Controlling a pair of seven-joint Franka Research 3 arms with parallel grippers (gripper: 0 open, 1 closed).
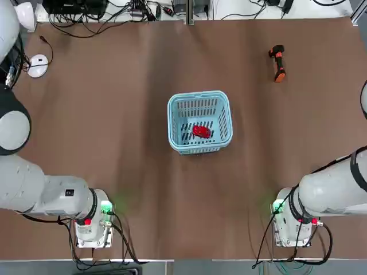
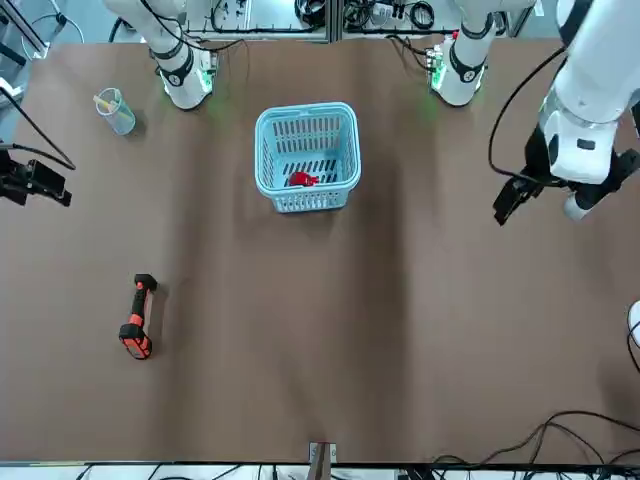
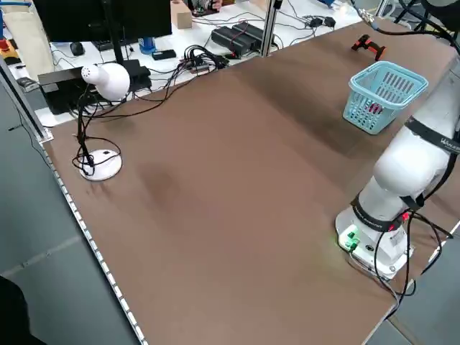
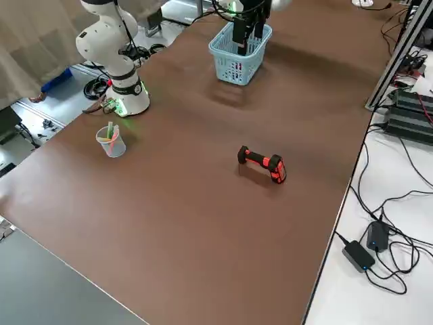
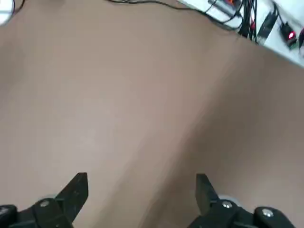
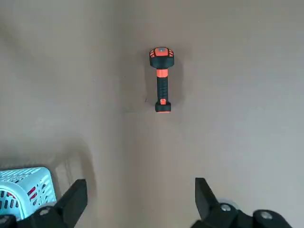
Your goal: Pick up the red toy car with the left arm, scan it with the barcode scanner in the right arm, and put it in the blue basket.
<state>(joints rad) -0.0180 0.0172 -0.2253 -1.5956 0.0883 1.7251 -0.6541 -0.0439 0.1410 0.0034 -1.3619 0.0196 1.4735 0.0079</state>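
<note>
The red toy car (image 1: pixel 200 131) lies inside the blue basket (image 1: pixel 178 106) at the table's middle; through the lattice the red toy car (image 2: pixel 301 180) also shows from the front. The barcode scanner (image 1: pixel 278 63) lies alone on the table at the far right, orange-accented black handle and black head flat down. My right gripper (image 6: pixel 140 194) hangs open and empty high over the table, with the barcode scanner (image 6: pixel 161 78) ahead of it and the blue basket (image 6: pixel 21 187) off to one side. My left gripper (image 5: pixel 141 187) is open and empty above bare table at the robot's left edge.
A clear plastic cup (image 2: pixel 115 108) stands near the right arm's base. A white lamp base (image 1: pixel 37 65) with its cord sits at the far left corner. Cables and electronics (image 1: pixel 109 11) line the far edge. Bare brown table surrounds the basket.
</note>
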